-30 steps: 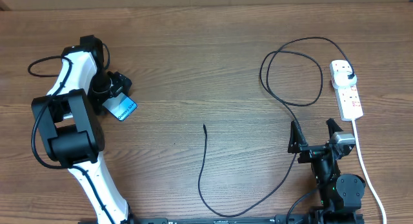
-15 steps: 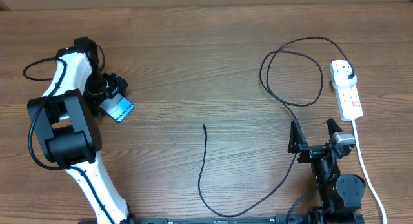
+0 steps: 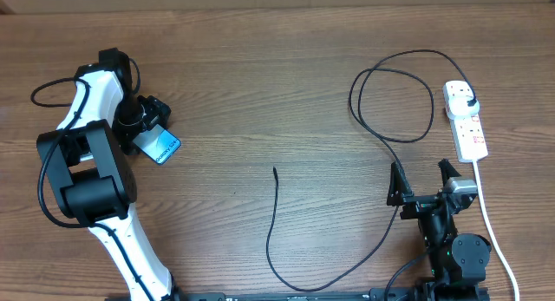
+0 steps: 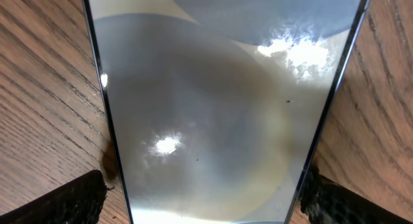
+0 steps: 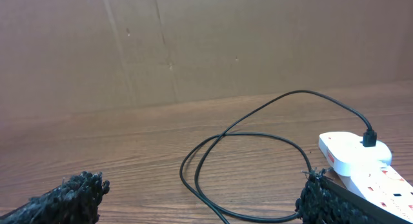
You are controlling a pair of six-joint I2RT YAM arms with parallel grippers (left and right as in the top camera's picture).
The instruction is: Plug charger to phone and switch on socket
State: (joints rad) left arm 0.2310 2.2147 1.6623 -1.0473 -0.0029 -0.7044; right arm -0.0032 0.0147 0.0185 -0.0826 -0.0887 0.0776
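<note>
Wooden table (image 3: 260, 67) all round, and your phone (image 3: 163, 147) is over on the left side of it, screen up and glowing blue-cyan, sitting skewed rather than square to the table edge. Your left gripper (image 3: 152, 126) is just over it. In the left wrist view the glass fills nearly the whole shot, and the two black fingertips (image 4: 68, 201) sit right at its long edges, one each side. But the jaws are wide open and not pinching it. Can't tell from these shots whether it's lifted off the wood or resting on it.

The charger (image 3: 270, 236) is nowhere near it. Its small connector (image 3: 275, 170) lies loose mid-table, well apart from the phone. The black cable runs to the near edge, sweeps along it, climbs just beside one finger of your right gripper (image 3: 422, 181) and throws a big loop. It ends at the black plug (image 3: 469, 98), seated in the far end of the white power strip (image 3: 471, 134) on the right. The strip's white cord (image 3: 496, 232) trails back down the right side. Switch position is too small to read.

Right gripper sits by the near edge, jaws spread wide, nothing between them.
</note>
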